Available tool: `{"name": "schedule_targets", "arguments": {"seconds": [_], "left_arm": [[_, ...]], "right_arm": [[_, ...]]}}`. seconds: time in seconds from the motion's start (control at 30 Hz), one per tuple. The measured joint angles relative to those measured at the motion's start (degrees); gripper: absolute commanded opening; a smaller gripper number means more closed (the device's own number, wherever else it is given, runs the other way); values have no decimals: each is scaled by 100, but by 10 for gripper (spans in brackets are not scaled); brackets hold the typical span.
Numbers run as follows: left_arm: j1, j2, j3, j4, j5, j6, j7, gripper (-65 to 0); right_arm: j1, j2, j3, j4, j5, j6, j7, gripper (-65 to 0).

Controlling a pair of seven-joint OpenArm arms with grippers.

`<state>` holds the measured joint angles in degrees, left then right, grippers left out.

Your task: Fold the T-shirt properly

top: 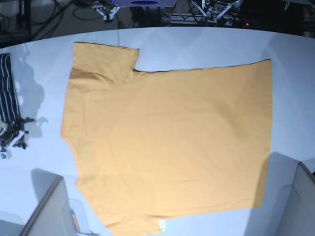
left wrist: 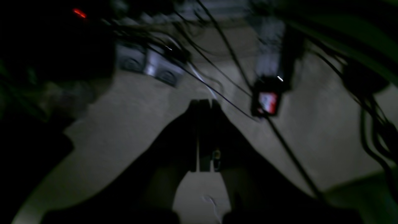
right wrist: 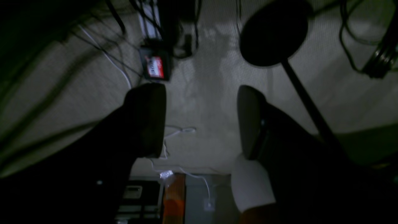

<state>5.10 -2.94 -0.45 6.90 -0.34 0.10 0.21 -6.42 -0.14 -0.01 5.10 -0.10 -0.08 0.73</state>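
Far left of the base view: small navy white-striped arm-like object with a claw-like end, above the table, apart from the work. Centre: large plain orange-yellow short-sleeved T-shirt [top: 167, 142], flat on the white table [top: 206, 42], unfolded, no lettering visible.

My right gripper [right wrist: 200, 119]: jaws wide, empty. My left gripper [left wrist: 204, 107]: jaws together, empty.

Risk: wrist cameras show no cloth; a blind descent could pinch one layer unevenly, skewing the fold.
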Motion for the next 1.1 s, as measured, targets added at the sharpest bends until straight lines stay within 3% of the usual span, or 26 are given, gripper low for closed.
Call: {"name": "schedule_targets", "arguments": {"seconds": [0.07, 0.13, 0.23, 0.3, 0.37, 0.47, 0.5, 0.67, 0.87, 1.1], "left_arm": [[0, -22, 0, 28, -11, 98, -20, -612], [20, 35, 0, 26, -13, 33, 7, -530], [144, 116, 46, 61, 9, -37, -37, -339], [177, 111, 55, 61, 31, -9, 7, -286], [203, 83, 55, 50, 26, -7, 2, -341], [210, 72, 39, 50, -2, 35, 0, -599], [214, 72, 13, 50, 7, 31, -2, -650], [304, 87, 11, 76, 4, -7, -22, -650], [1023, 70, 57, 1244, 55, -4, -39, -650], [1945, -39, 66, 2437, 7, -7, 7, -650]], "right_arm": [[-221, -7, 0, 166, 0, 0, -59, -470], [-326, -22, 0, 221, 7, 2, -57, -627], [-321, -22, 0, 240, 2, 0, -52, -650], [-293, -20, 0, 249, 2, 0, -4, -650], [-284, -20, 2, 269, 2, 0, 11, -650], [-348, -20, 0, 398, 0, 0, -37, -650], [-387, -17, 0, 457, 2, 0, -28, -650], [-560, -17, 0, 748, -2, -2, -35, -650], [-638, -17, 0, 820, -13, -4, -17, -650], [-1606, 203, 20, 2203, 0, -20, -87, -650]]}}
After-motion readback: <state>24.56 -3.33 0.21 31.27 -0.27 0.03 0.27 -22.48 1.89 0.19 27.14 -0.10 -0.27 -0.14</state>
